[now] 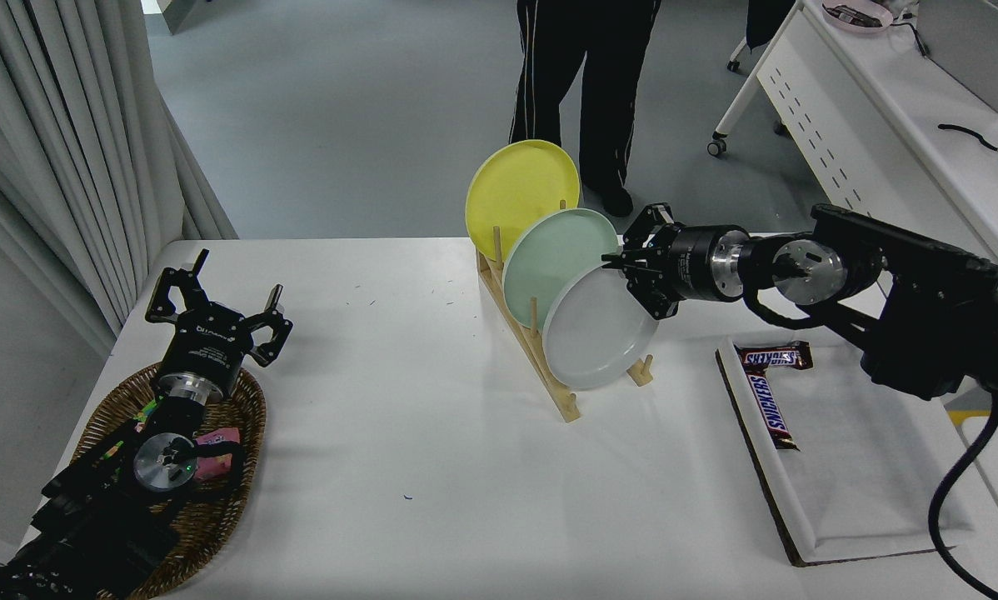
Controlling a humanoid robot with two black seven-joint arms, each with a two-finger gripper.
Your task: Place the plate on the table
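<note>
The pale grey-white plate (597, 333) stands on edge at the front of a wooden rack (549, 367) on the white table (432, 467). It is lifted a little out of its slot. My right gripper (628, 271) is shut on the plate's upper right rim. A mint-green plate (553, 258) and a yellow plate (516, 187) stand behind it in the rack. My left gripper (216, 312) is open and parked at the lower left above a wicker basket (224, 492).
A white tray (857, 467) with two Snickers bars (767, 400) lies at the right. A person (582, 83) stands beyond the table's far edge. A white perforated desk on wheels (882, 133) is at the upper right.
</note>
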